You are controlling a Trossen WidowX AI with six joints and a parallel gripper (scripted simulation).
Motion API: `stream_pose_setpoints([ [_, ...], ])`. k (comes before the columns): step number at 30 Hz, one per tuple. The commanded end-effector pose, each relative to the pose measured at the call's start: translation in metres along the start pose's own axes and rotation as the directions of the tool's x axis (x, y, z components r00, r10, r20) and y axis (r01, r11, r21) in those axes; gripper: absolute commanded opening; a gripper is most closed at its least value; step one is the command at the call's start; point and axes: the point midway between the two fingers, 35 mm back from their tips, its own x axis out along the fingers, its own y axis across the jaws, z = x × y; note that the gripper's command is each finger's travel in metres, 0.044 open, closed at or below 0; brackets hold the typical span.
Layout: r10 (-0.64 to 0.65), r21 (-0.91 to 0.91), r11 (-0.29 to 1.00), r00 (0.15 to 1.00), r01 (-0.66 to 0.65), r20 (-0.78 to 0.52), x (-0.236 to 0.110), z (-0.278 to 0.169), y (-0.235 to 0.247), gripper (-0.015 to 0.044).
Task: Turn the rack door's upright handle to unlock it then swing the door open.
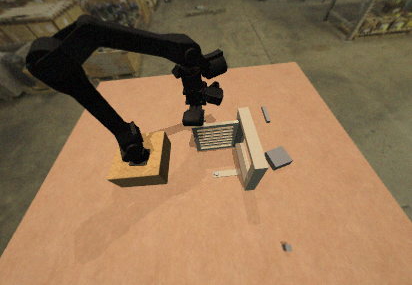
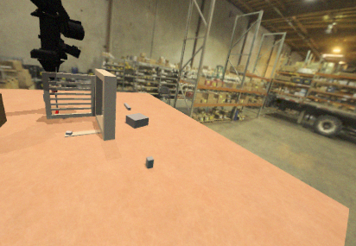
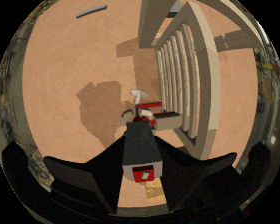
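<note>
The slatted door stands swung out from the upright frame, at roughly a right angle to it. The handle is a dark grey upright bar with red parts, beside the door's free edge. My gripper is shut on the handle, with a black finger on each side. In the top view the fingertips are hidden behind the hand; in the exterior view they are hard to make out. The handle's exact turn cannot be told.
A pale strip lies beside the frame's near end. Beyond the frame are a grey block and a thin grey bar. A small grey block stands farther off.
</note>
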Motion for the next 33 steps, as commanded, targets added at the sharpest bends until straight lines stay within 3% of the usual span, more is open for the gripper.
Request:
stream_pose_setpoints([
  [1,0.0,0.018,1.0,1.0,0.001,-0.003,0.0,0.0,0.0,0.002],
  [6,0.0,0.018,1.0,1.0,0.001,-0.003,0.0,0.0,0.0,0.002],
  [17,0.0,0.018,1.0,1.0,0.001,-0.003,0.0,0.0,0.0,0.0292],
  [33,0.0,0.018,1.0,1.0,0.0,-0.003,-0.02,0.002,0.001,0.0292],
])
